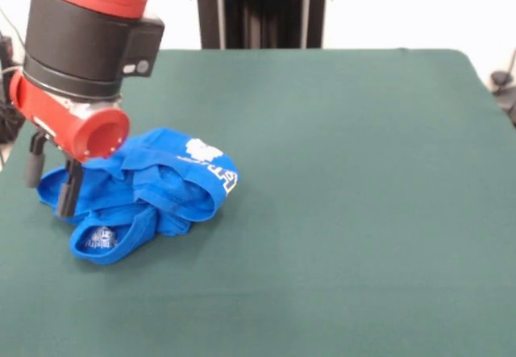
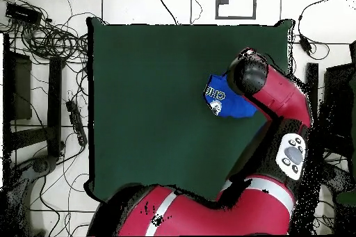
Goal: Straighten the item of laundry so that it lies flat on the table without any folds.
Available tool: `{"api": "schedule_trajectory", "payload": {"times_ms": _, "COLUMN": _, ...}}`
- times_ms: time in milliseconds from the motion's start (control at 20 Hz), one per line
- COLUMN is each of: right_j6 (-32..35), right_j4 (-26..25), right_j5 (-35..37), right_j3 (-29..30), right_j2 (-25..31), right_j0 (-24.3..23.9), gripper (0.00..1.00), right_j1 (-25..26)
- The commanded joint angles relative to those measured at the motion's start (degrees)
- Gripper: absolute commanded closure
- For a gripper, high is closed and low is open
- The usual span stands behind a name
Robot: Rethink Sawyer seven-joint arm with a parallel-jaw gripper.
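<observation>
The blue T-shirt point(image 1: 145, 192) lies crumpled in a folded heap on the green table point(image 1: 347, 212), white print partly showing.

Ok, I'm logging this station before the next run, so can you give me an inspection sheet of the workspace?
Surface: green table, bare apart from the shirt.
Job's things: blue T-shirt crumpled in a heap with many folds, white print partly showing.
Clutter: nothing seen on the table.
Grippers: gripper down at the shirt's edge, jaws apart, one finger against the cloth.
Cables: tangled cables on the floor beside the table.
Surroundings: dark stand behind the table; white floor.
</observation>
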Motion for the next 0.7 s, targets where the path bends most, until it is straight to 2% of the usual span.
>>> {"api": "schedule_trajectory", "payload": {"times_ms": 50, "right_j6": 13.8, "right_j4": 3.1, "right_j5": 8.6, "right_j3": 0.5, "right_j2": 9.4, "right_j0": 2.6, "gripper": 0.0, "right_j1": 4.4}}
{"api": "schedule_trajectory", "payload": {"times_ms": 450, "right_j6": 16.9, "right_j4": 5.3, "right_j5": 13.8, "right_j3": -2.1, "right_j2": 8.2, "right_j0": 4.9, "gripper": 0.0, "right_j1": 4.6}}
{"api": "schedule_trajectory", "payload": {"times_ms": 700, "right_j6": 15.1, "right_j4": 5.6, "right_j5": 14.4, "right_j3": -3.7, "right_j2": 9.6, "right_j0": 4.2, "gripper": 0.0, "right_j1": 5.1}}
